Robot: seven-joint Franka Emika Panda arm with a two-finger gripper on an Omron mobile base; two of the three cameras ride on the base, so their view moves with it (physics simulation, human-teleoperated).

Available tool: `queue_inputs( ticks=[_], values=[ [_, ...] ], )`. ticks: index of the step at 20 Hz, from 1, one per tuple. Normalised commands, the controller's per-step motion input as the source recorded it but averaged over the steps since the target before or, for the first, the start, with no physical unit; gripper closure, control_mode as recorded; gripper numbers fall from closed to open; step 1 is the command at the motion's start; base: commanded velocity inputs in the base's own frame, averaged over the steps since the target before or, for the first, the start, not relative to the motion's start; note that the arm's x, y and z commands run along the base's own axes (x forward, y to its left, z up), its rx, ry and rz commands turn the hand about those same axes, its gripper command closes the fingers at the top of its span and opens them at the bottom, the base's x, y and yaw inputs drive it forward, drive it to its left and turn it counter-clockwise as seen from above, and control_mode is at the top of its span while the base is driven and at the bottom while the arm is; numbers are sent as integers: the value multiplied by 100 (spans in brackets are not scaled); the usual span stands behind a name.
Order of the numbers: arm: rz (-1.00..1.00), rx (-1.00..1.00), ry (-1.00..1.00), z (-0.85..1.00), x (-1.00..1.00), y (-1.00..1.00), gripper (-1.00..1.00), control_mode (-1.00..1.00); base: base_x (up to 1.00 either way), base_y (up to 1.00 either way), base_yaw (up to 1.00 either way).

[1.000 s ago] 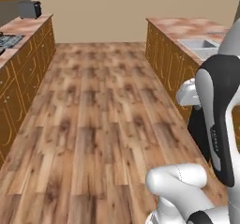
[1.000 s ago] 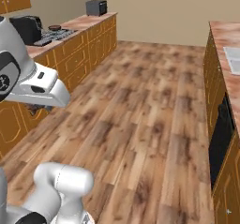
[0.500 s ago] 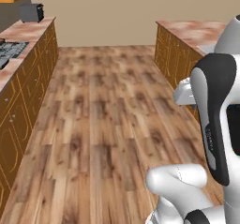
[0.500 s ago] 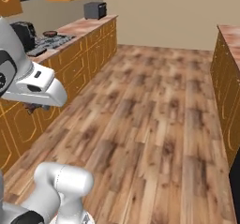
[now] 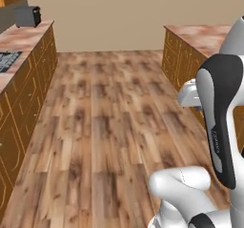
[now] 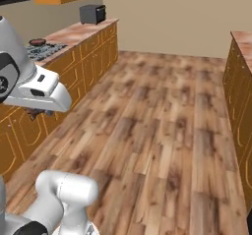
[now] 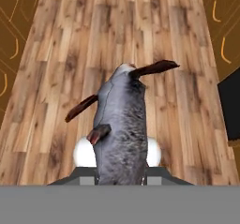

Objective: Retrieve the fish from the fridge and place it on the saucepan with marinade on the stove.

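The fish (image 7: 123,124), grey with dark reddish-brown fins, fills the middle of the hand view, and my gripper (image 7: 121,172) is shut on its lower end. It hangs above the wooden floor. My white hand (image 6: 43,92) shows at the left of the right base view, with a dark bit of the load under it. On the left counter lies the stove (image 6: 47,49), and the saucepan with marinade (image 6: 37,42) stands on it as a small dark red round. The stove (image 5: 7,61) also shows at the left edge of the left base view. The fridge is out of view.
A wooden floor aisle (image 5: 109,108) runs ahead between orange cabinet rows. A dark boxy appliance (image 6: 92,14) stands at the far end of the left counter. The right counter (image 5: 202,34) ends near my arm. A black panel (image 7: 229,110) sits at the right of the hand view.
Both base views have shifted as the base moves, so the cameras moved; the stove and left counter slid in the frame. The fish stays held in the shut gripper.
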Motion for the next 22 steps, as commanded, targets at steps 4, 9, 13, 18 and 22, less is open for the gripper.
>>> queue_inputs(
  ticks=[4,9,13,18,22],
  values=[
    [0,0,0,0,0,0,100,100,100,0,0],
    [0,0,0,0,0,0,100,100,100,-7,9],
    [0,0,0,0,0,0,100,100,100,0,47],
    [0,0,0,0,0,0,100,100,100,0,67],
    [0,0,0,0,0,0,100,100,100,0,75]
  ],
)
